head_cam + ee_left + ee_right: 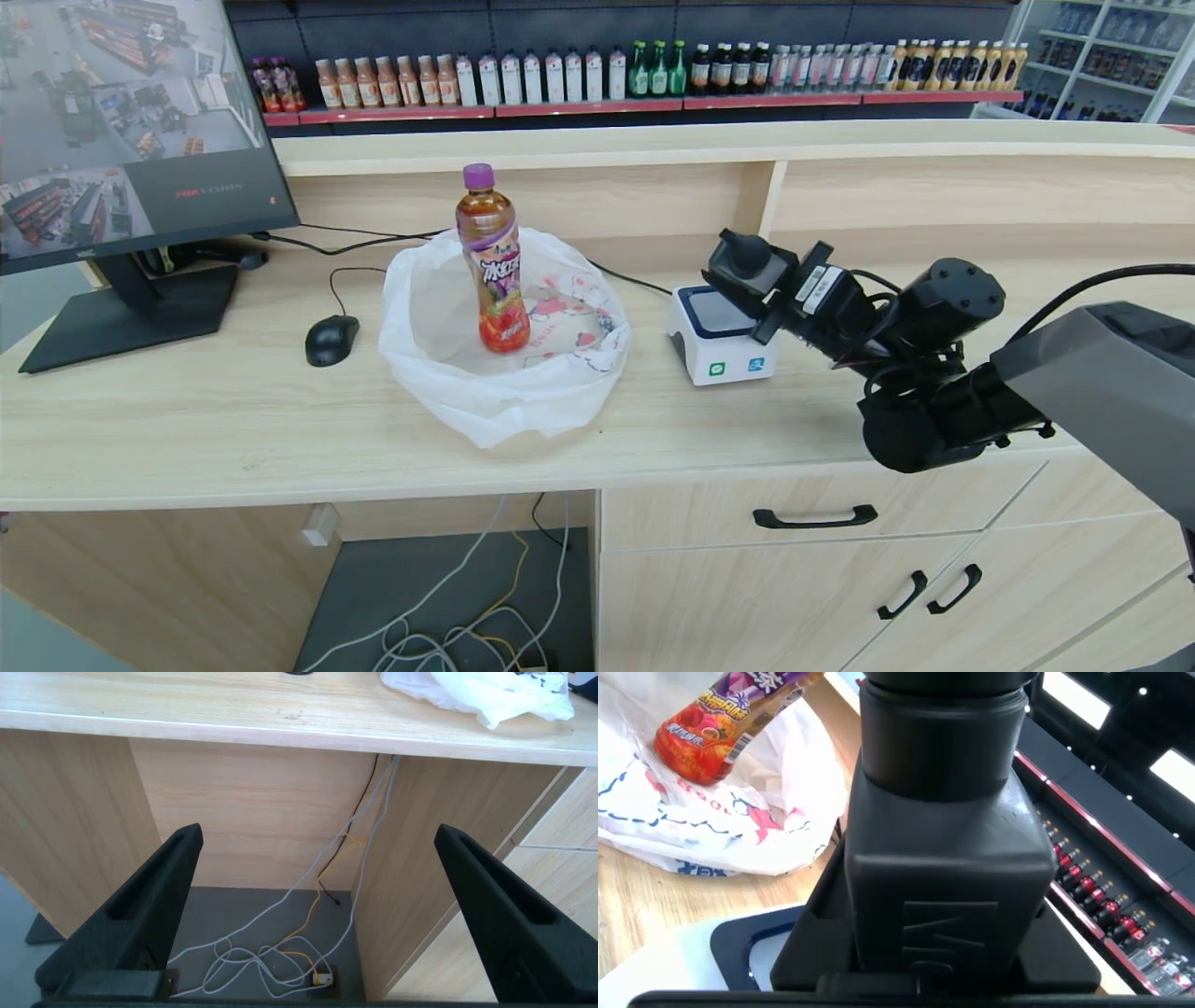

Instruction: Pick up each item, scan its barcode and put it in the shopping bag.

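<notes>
An orange drink bottle (493,271) with a purple cap stands upright inside the white shopping bag (448,373) on the counter; it also appears in the right wrist view as bottle (710,728) and bag (691,821). Right of the bag sits a white barcode scanner box (719,350) (747,952). My right gripper (747,280) hovers just above the scanner, a black bottle in its fingers blocking what lies ahead of it. My left gripper (318,835) hangs open and empty in front of the counter edge, facing the leg space; the bag (486,695) overhangs the counter beyond it.
A monitor (121,121) and mouse (330,339) occupy the counter's left. A raised wooden ledge (653,149) runs behind. Drawers (812,516) sit under the counter at right. Loose cables (280,952) lie on the floor in the leg space.
</notes>
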